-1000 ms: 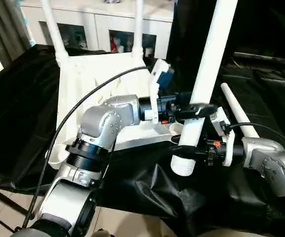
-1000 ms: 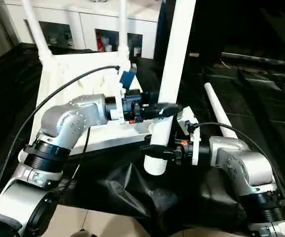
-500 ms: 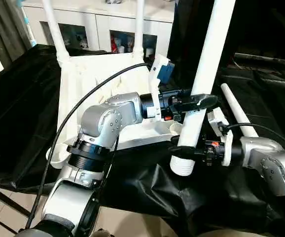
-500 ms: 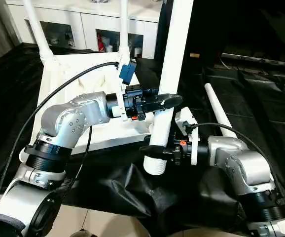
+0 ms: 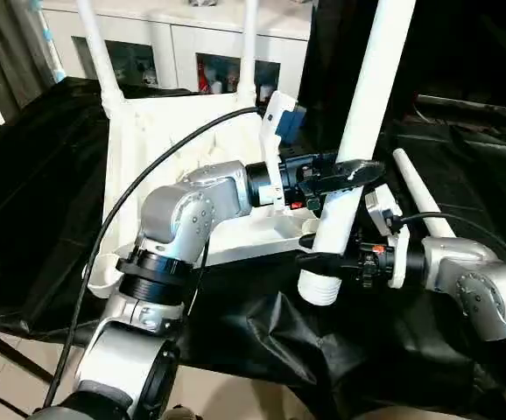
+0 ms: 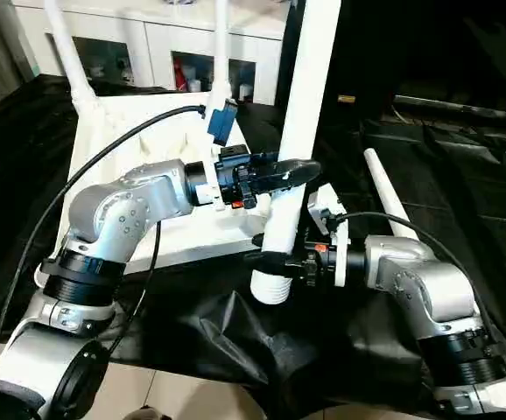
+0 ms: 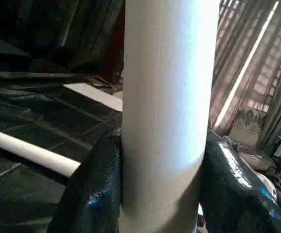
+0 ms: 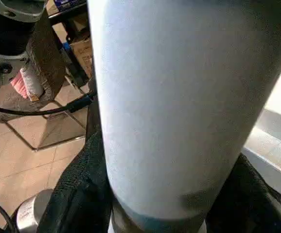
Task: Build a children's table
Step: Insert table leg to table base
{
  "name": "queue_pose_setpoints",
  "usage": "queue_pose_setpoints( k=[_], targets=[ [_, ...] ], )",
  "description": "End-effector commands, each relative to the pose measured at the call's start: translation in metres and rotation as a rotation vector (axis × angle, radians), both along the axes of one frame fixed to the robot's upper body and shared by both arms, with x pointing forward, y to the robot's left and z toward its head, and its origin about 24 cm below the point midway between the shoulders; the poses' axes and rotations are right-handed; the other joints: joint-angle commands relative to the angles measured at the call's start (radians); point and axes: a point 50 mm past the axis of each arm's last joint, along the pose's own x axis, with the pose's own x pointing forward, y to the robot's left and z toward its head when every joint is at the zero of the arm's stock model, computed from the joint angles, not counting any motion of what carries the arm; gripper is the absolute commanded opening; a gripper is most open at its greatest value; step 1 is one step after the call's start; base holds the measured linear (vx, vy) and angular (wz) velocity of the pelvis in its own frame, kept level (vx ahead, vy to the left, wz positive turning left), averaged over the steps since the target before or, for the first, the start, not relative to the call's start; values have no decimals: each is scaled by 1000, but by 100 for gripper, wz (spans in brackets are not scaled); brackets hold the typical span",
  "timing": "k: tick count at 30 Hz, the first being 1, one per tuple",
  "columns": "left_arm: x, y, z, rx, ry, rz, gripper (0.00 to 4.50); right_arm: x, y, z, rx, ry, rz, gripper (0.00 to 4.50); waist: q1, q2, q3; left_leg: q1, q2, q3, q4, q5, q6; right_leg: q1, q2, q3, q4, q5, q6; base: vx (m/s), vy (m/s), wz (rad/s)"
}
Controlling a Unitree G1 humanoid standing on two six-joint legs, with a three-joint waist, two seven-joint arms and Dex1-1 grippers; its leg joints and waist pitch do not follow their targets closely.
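Note:
The white tabletop (image 5: 152,149) lies underside up on a black cloth. Two white legs (image 5: 95,48) (image 5: 249,44) stand in its far corner sockets. A third leg (image 5: 371,87) is held nearly upright, leaning to the right at its top. Its ribbed lower end (image 5: 319,287) hangs just off the tabletop's near right corner. My left gripper (image 5: 345,171) is shut on this leg, its black fingers (image 7: 94,194) on either side of the tube. Lower down, my right gripper (image 5: 323,261) is shut on the same leg (image 8: 179,97). A fourth leg (image 5: 419,197) lies on the cloth to the right.
The black cloth (image 5: 25,192) covers the work surface and hangs over its near edge above a tiled floor (image 5: 8,367). A white cabinet (image 5: 183,44) stands behind the tabletop. A black cable (image 5: 113,219) arcs over my left arm.
Both grippers and the held leg have shifted slightly to the left, bringing the leg's lower end a little closer to the tabletop's near right corner.

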Motion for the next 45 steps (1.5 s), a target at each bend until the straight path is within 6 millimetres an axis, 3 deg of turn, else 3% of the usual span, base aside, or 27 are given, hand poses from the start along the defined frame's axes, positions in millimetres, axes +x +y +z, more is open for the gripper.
queue_pose_setpoints(
  k=[1,3,5,6,12,24,31,39,45],
  targets=[
    [-3,-2,9,-42,-18,-17,182,6,3,5,-21,-52,-21,247,3,-17,-72,4,15,3,-61,-180,48,64,-47,38,-72,-307,-153,0,0,0],
    [-2,0,12,-46,-24,-5,182,12,4,8,6,-55,-61,261,-1,-18,-70,0,13,3,-62,-184,46,66,-46,36,-73,-315,-152,0,0,0],
    [0,3,13,-46,-29,8,182,15,6,9,20,-60,-86,270,-1,-16,-71,5,14,3,-61,-186,41,62,-47,38,-74,-327,-149,0,0,0],
    [0,4,14,-46,-30,10,182,16,7,9,20,-61,-85,294,-2,-17,-71,5,14,3,-62,-185,40,62,-45,37,-73,-323,-150,0,0,0],
    [1,12,14,-30,-37,14,182,15,6,10,-7,-83,-84,334,4,-17,-73,6,16,4,-62,-170,39,64,-45,40,-65,-259,-168,0,0,0],
    [1,15,12,-10,-43,3,182,6,0,12,-2,-32,-14,334,4,-20,-72,5,14,4,-62,-177,39,66,-45,40,-69,-287,-153,0,0,0],
    [-2,14,12,0,-57,-19,182,2,1,12,7,-10,11,334,4,-18,-72,5,17,3,-61,-171,39,65,-46,40,-65,-259,-171,0,0,0],
    [-4,12,12,5,-64,-41,182,1,2,11,14,13,18,334,4,-17,-73,5,15,3,-61,-170,35,67,-46,40,-65,-262,-169,0,0,0],
    [-5,13,12,10,-67,-49,182,0,2,11,23,22,26,282,4,-17,-72,5,15,3,-61,-174,34,67,-46,40,-65,-262,-172,0,0,0]
  ],
)
